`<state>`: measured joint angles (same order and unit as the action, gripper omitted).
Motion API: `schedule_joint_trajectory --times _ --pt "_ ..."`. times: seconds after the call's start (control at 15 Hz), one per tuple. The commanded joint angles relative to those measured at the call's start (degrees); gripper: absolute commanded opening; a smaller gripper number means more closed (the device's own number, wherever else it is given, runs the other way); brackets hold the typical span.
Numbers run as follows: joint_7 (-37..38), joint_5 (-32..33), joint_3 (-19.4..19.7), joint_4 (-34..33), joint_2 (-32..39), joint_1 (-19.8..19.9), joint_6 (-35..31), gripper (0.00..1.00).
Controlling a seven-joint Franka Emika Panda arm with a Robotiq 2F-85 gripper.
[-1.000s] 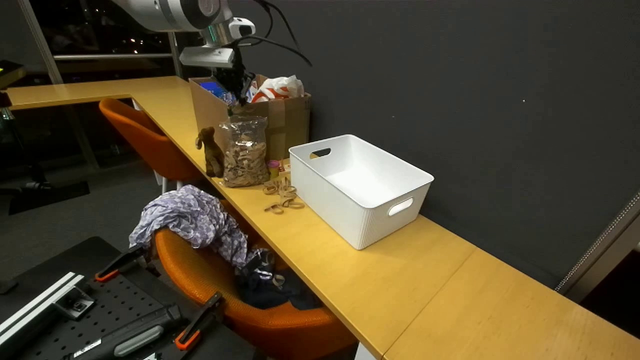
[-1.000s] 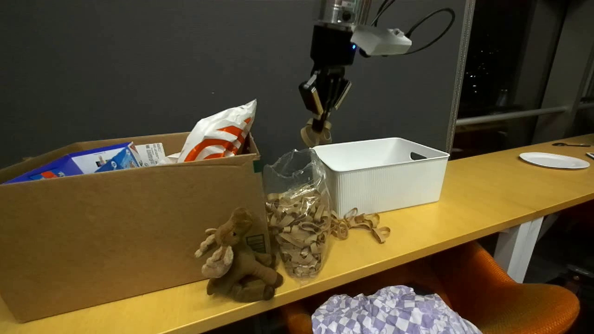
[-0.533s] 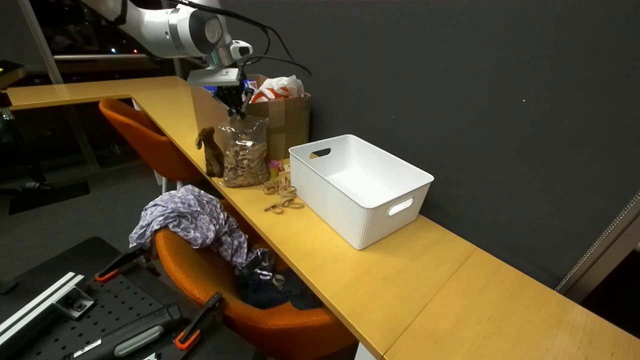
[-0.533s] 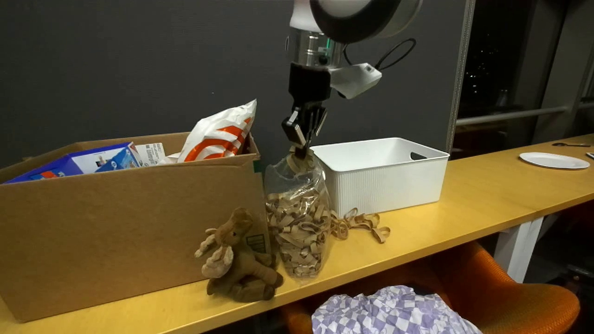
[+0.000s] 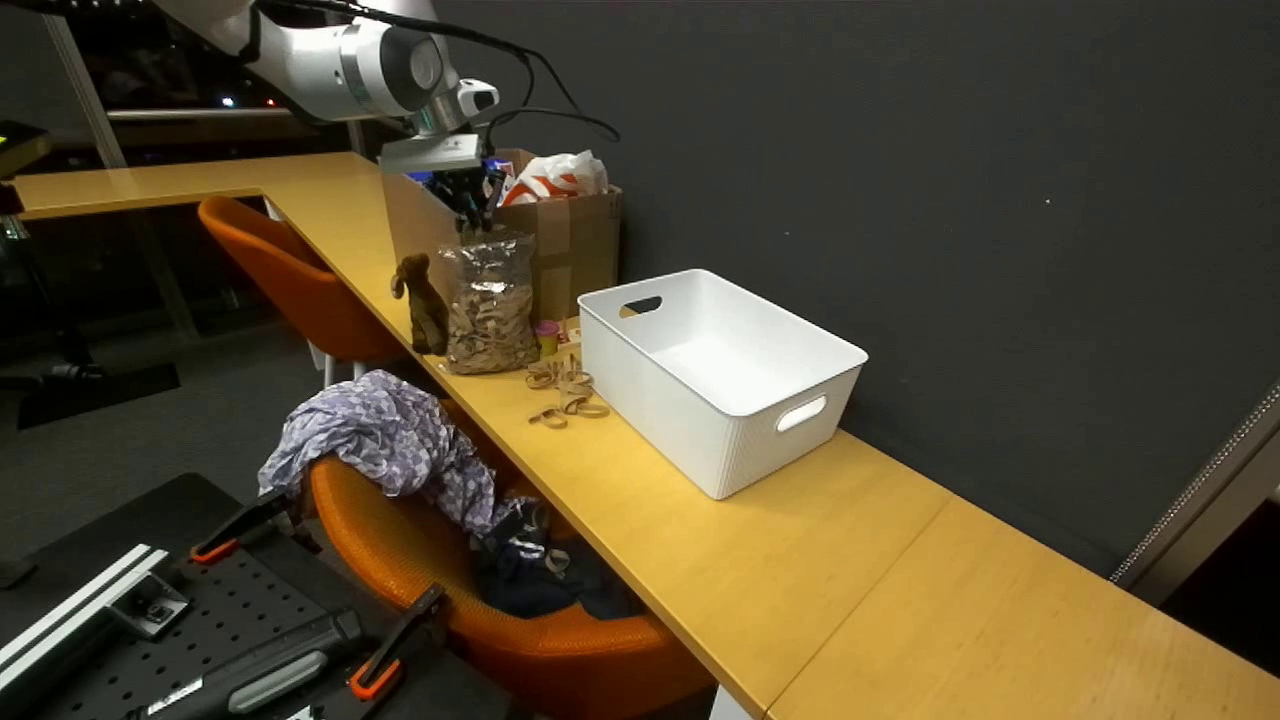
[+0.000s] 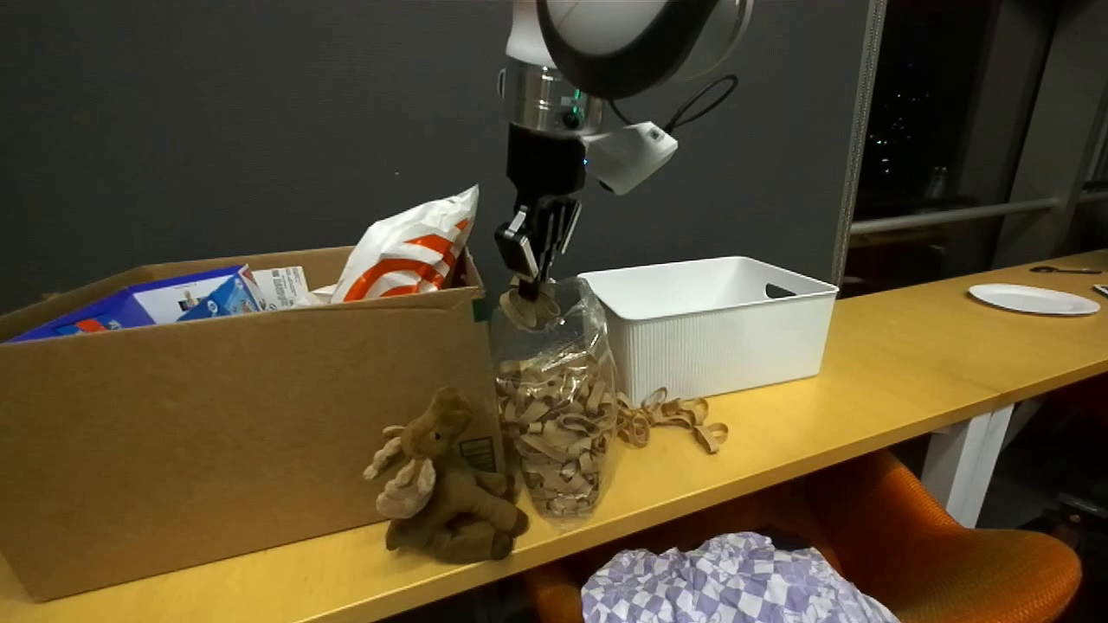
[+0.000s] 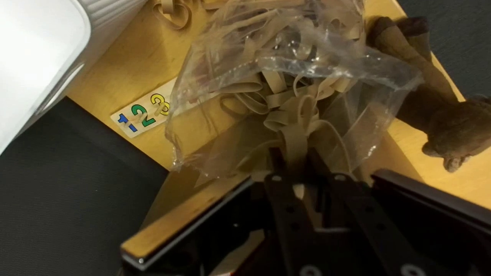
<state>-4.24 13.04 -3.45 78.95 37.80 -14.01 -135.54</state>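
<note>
Wrist view: the gripper has its fingers set close together around a bunch of tan bands, apparently pinched at one part, so the loops splay out from the tips. That bunch hangs at the gaping mouth of a clear plastic bag; how deep, I cannot tell. On the bench, in both exterior views, the bag stands upright, probably because the packed bands weight its base while the unfilled top slumps. Beside it a brown plush animal sits on its haunches near the edge. Behind, a cardboard box may steady the bag, though contact is unclear. Some loose bands lie beside the foot of a white bin. Within the box, a white-and-red bag rises above the rim, presumably propped by what is packed beneath.
</note>
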Motion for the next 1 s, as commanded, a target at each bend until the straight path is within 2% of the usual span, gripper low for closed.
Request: schedule_joint_trajectory --times 0.0,0.33,0.47,0.73,0.93 --pt "-0.5 0.6 0.3 -1.9 0.6 0.1 0.8 0.53" --pt "1.3 0.3 0.9 -0.7 -2.6 0.4 1.5 0.88" --pt "3.0 0.0 1.5 3.4 -6.7 0.9 2.1 0.99" --pt "8.8 -3.3 2.3 15.7 -15.9 4.6 0.9 1.00" --pt "11.5 -4.7 3.3 25.0 -19.9 7.7 -3.1 1.00"
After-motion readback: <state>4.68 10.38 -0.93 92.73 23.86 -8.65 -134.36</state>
